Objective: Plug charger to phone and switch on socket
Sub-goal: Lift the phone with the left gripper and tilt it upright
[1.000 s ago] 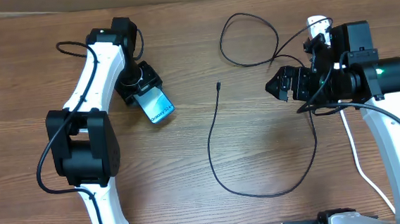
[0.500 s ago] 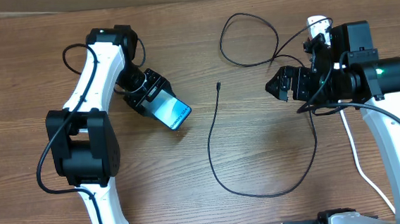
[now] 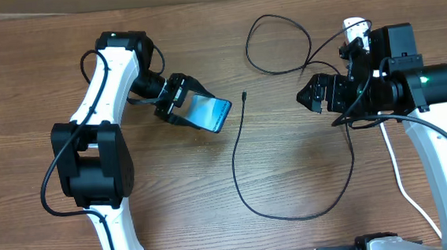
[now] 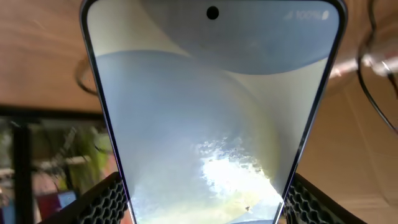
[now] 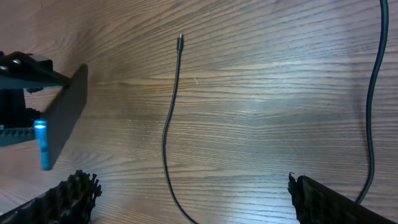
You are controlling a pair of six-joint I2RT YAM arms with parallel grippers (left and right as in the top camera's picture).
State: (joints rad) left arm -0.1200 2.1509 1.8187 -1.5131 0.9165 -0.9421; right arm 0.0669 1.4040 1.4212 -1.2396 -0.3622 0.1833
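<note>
Table wood; phone swung right, seemingly nearer charger.

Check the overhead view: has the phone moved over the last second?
Yes. The phone, in the left gripper, moved right toward the unmoved charger tip.

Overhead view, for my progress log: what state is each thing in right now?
phone: held in the left hand, tilted off the table, screen lit, nothing plugged in.
charger cable: lying loose on the table, tip free.
socket: mostly hidden at the far right; switch not visible.
left hand: shut on the phone.
right hand: open, empty.
</note>
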